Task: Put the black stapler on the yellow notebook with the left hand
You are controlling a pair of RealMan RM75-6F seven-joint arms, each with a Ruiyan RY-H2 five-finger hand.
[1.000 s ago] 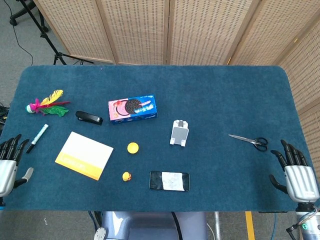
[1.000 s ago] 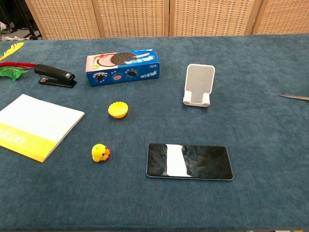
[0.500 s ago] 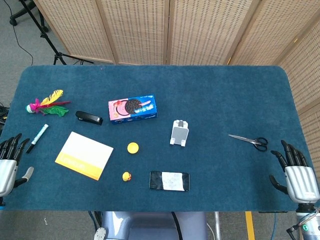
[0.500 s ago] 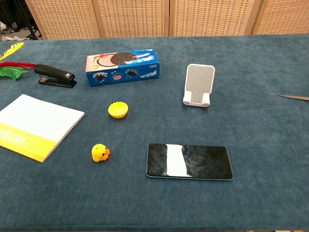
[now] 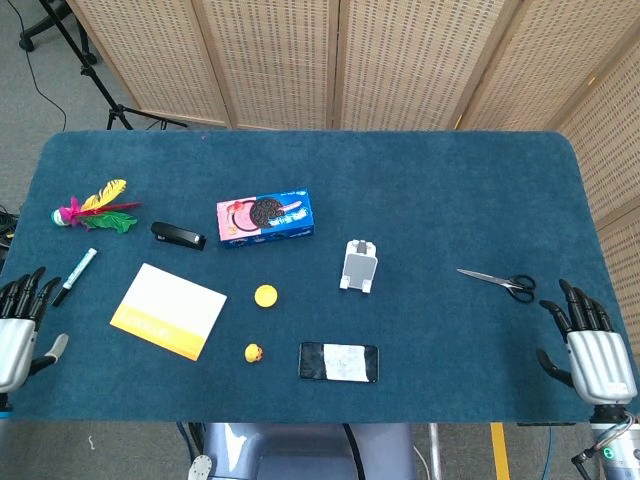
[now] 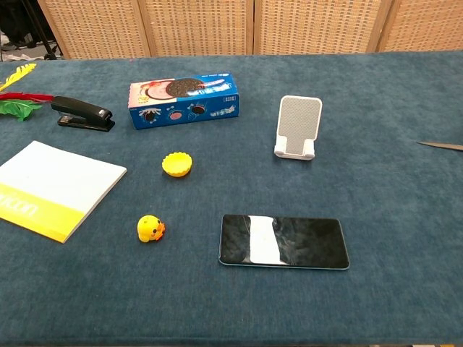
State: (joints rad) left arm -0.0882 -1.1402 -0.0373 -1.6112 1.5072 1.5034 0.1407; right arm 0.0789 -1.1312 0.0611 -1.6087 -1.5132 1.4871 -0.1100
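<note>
You have a black stapler at nine o'clock of the blue cookie box, a white notebook with a yellow band, a yellow cap, and dark blue table cloth.

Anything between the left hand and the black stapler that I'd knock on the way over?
In the head view, a marker pen lies just beyond the left hand, a little left of the straight path to the black stapler. Otherwise bare cloth.

Blk stapler flat behind yellow-edged notebook, apart
</note>
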